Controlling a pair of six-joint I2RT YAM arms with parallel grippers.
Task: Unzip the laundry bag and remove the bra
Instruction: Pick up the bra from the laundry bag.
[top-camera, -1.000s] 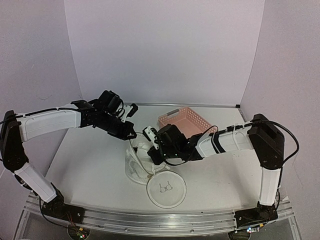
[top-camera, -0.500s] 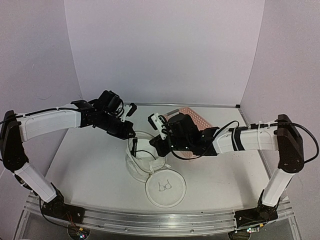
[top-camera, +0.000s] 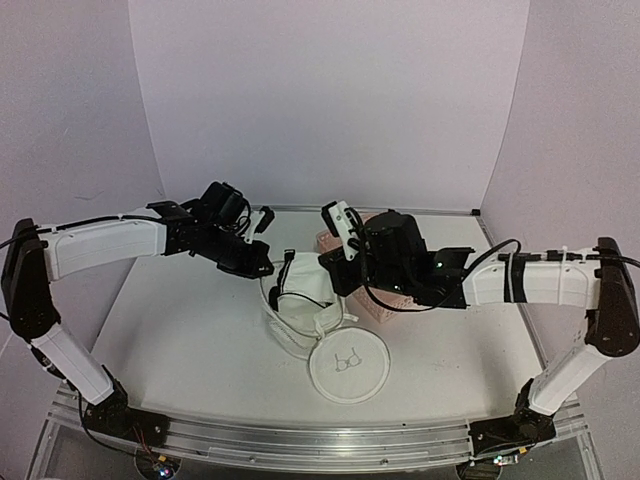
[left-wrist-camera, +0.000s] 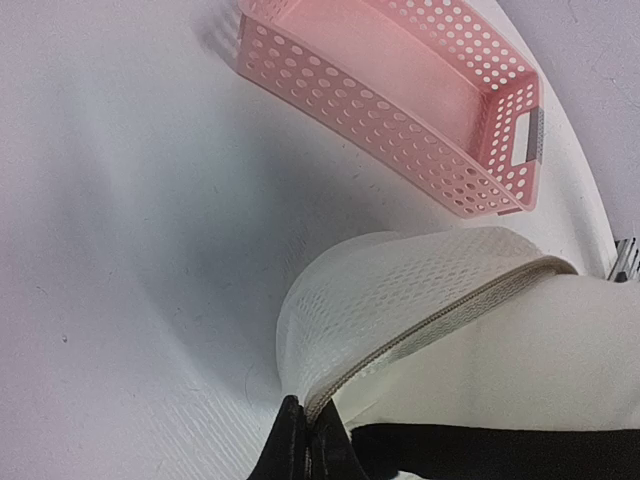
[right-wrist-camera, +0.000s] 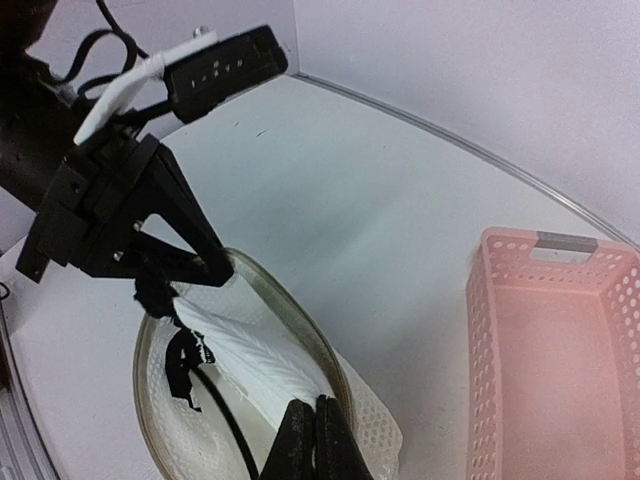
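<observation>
My right gripper (right-wrist-camera: 315, 435) is clenched on the bra (right-wrist-camera: 250, 365), a small soft white fabric garment with thin black straps. The bra stretches from my fingertips up and across towards my left gripper (right-wrist-camera: 215, 268), partly out of the mouth of the round white mesh laundry bag (right-wrist-camera: 370, 430). A black strap trails down inside the mouth.

My left gripper (left-wrist-camera: 305, 445) is pinched tight on the laundry bag (left-wrist-camera: 400, 280) right at its zipper seam, holding that edge up off the table. Smooth white fabric and a black band of the bra (left-wrist-camera: 520, 360) show just beside the seam.

From above, both grippers meet over the middle of the white table (top-camera: 180, 330), left gripper (top-camera: 262, 268) and right gripper (top-camera: 328, 280) near each other, with the bra (top-camera: 303, 275) between them. The laundry bag (top-camera: 290, 335) hangs below them, and its round panel with the black bra drawing (top-camera: 350, 367) lies flat on the table. The pink rectangular perforated plastic basket (left-wrist-camera: 380, 120) stands beyond the bag, apart from it.
</observation>
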